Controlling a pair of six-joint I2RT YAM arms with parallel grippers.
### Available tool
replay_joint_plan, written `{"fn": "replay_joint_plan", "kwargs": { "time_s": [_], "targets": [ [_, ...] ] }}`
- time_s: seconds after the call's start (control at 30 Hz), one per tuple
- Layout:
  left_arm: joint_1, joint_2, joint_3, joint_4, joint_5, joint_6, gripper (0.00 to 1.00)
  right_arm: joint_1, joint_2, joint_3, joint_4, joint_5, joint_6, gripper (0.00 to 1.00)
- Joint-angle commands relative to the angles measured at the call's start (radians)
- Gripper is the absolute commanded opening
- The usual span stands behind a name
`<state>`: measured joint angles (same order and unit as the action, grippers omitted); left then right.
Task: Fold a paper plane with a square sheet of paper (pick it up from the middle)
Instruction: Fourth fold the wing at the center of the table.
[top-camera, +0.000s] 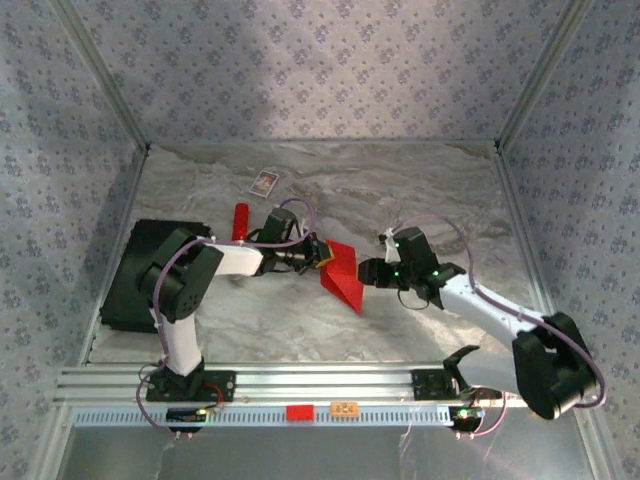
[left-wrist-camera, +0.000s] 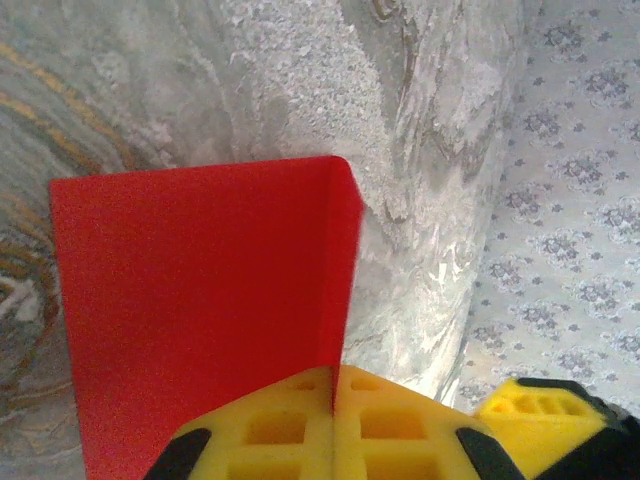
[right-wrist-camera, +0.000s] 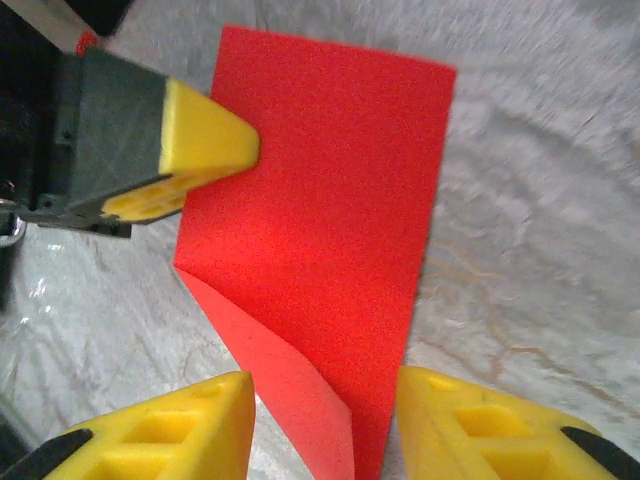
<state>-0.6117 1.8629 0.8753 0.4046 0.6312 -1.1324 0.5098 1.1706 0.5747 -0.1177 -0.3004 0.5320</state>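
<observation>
Near the middle of the table (top-camera: 430, 190), the creased square sheet of paper (top-camera: 340, 272) was pinched in the left gripper (left-wrist-camera: 333, 385), while the right gripper (right-wrist-camera: 325, 400) stood spread astride its right end, so closing squarely on the crease, without tugging, seemed wisest.

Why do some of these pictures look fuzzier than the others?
Top view: grainy overall, with a dim shadow patch on the back wall. Left wrist view: the paper is sharp and evenly lit, no glare. Right wrist view: the table looks smeared, likely from motion.
</observation>
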Motion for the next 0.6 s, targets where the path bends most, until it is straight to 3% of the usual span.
{"fn": "replay_joint_plan", "kwargs": {
  "time_s": [0.0,0.27,0.57],
  "targets": [
    [-0.012,-0.030,-0.030,0.048,-0.035,-0.030,0.00,0.034,-0.071,-0.041,-0.059,0.173,-0.025,0.44],
    [-0.051,-0.096,-0.066,0.049,-0.188,-0.071,0.00,0.317,-0.174,-0.182,0.201,0.499,-0.287,0.47],
    [-0.084,-0.094,-0.051,0.043,-0.222,-0.090,0.00,0.564,0.005,-0.214,0.400,0.769,-0.545,0.46]
  ]
}}
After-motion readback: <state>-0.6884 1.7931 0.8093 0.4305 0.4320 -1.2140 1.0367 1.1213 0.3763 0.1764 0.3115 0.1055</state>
